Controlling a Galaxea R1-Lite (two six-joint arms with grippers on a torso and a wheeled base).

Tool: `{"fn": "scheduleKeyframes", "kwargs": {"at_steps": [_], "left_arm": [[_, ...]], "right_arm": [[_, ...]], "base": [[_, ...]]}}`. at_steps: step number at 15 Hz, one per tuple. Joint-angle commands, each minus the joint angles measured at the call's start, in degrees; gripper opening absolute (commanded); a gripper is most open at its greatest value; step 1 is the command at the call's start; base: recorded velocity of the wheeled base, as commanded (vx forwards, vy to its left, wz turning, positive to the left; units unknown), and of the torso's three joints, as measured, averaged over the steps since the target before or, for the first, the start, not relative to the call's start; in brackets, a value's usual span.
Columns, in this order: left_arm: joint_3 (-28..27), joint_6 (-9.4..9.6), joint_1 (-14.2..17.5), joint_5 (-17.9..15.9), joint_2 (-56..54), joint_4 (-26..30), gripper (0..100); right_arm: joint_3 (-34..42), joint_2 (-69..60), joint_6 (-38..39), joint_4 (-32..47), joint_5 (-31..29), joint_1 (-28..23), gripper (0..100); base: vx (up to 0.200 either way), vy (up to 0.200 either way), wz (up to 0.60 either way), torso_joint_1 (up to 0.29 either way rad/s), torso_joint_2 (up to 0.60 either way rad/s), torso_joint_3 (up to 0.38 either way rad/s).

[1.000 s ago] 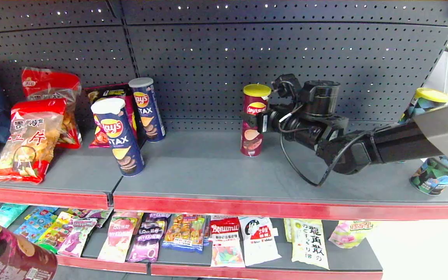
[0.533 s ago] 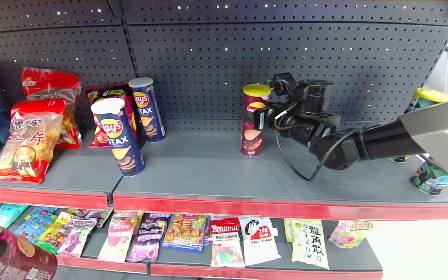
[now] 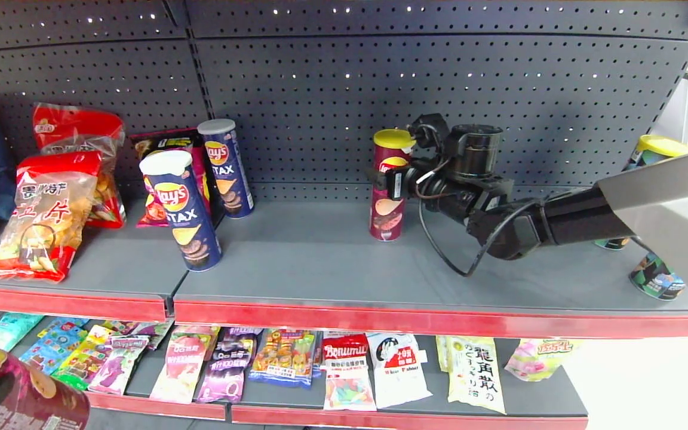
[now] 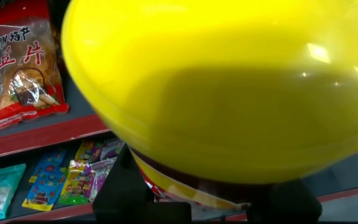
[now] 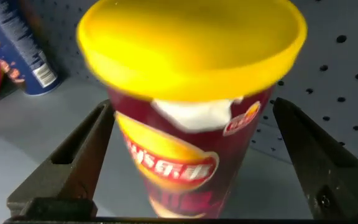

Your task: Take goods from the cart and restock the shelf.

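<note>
Maroon can (image 3: 387, 203) upright on shelf (image 3: 320, 269), mid-deck, near pegboard back. R gripper (image 3: 392, 181) straddles it, fingers (image 5: 73, 162) spread, gap each side, no grip. Risk: skewed pull-back clips can, tips it. L gripper (image 4: 188, 202) clamps second can (image 3: 21, 400), low at left.

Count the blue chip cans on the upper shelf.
2. One blue can stands at the front of the shelf; the second can stands behind it by the back panel. Bags could hide others.
</note>
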Motion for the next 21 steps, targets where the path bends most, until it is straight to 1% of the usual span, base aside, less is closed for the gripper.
{"fn": "scheduleKeyframes", "kwargs": {"at_steps": [1,2,12,13,18,20,21], "left_arm": [[0.0,0.01,0.0,0.0,0.1,0.0,0],[0.0,0.01,0.0,0.0,0.1,0.0,0],[0.0,0.01,0.0,0.0,0.0,0.0,0],[0.0,0.01,0.0,0.0,0.0,0.0,0],[0.2,-0.07,0.0,0.0,-0.1,0.0,0],[0.2,-0.07,0.0,-0.1,0.0,0.0,0],[0.2,-0.07,0.0,-0.1,0.0,0.0,0]], "right_arm": [[-1.3,1.1,0.0,0.0,-0.6,0.0,100],[-2.5,1.7,0.0,0.0,-0.7,0.0,100],[-3.7,2.6,0.0,1.4,-1.2,-0.1,100],[-3.7,2.9,0.0,1.3,-1.3,-0.1,0],[-3.6,2.9,0.0,1.3,-1.8,0.1,0],[-2.5,1.4,-0.1,1.4,-3.7,0.7,0],[1.1,-2.1,-0.5,2.4,-6.0,1.7,0]], "base": [[0.000,0.000,0.00,0.000,0.00,0.000],[0.000,0.000,0.00,0.000,0.00,0.000],[0.000,0.000,0.00,0.000,0.00,0.000],[0.000,0.000,0.00,0.000,0.00,0.000],[0.000,0.000,0.00,0.000,0.00,0.000],[0.000,0.000,0.00,0.000,0.00,0.000],[0.000,0.000,0.00,0.000,0.00,0.000]]}}
